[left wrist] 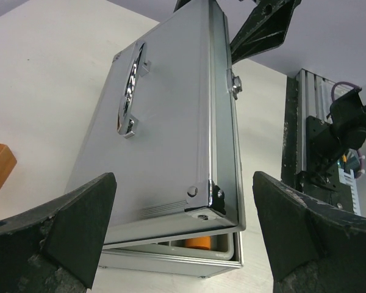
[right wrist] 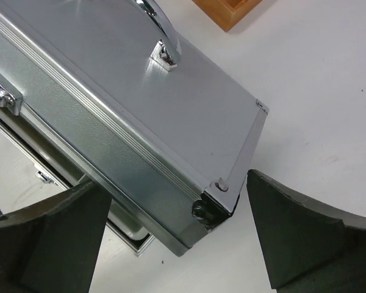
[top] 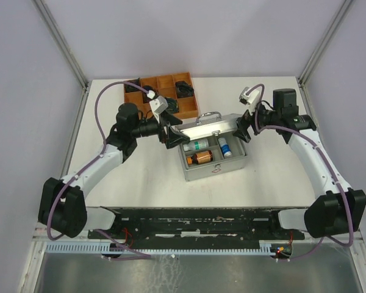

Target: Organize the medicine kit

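Observation:
The medicine kit (top: 216,166), a silver-grey aluminium case, sits mid-table with its lid (top: 210,127) partly raised. Inside lie a white-green bottle (top: 200,144), an amber bottle (top: 201,158) and a white-blue bottle (top: 224,148). My left gripper (top: 172,139) is open at the lid's left end. In the left wrist view, the lid's corner (left wrist: 204,195) lies between the fingers (left wrist: 61,232) without visible contact, and something orange (left wrist: 198,242) shows under it. My right gripper (top: 244,128) is open at the lid's right end, where the lid corner (right wrist: 219,195) lies between the wide-apart fingers (right wrist: 299,232).
A brown wooden compartment tray (top: 165,91) with dark items stands at the back left, close behind my left wrist. Its corner (right wrist: 229,9) shows in the right wrist view. The lid carries a metal handle (left wrist: 131,91) and a latch (left wrist: 235,82).

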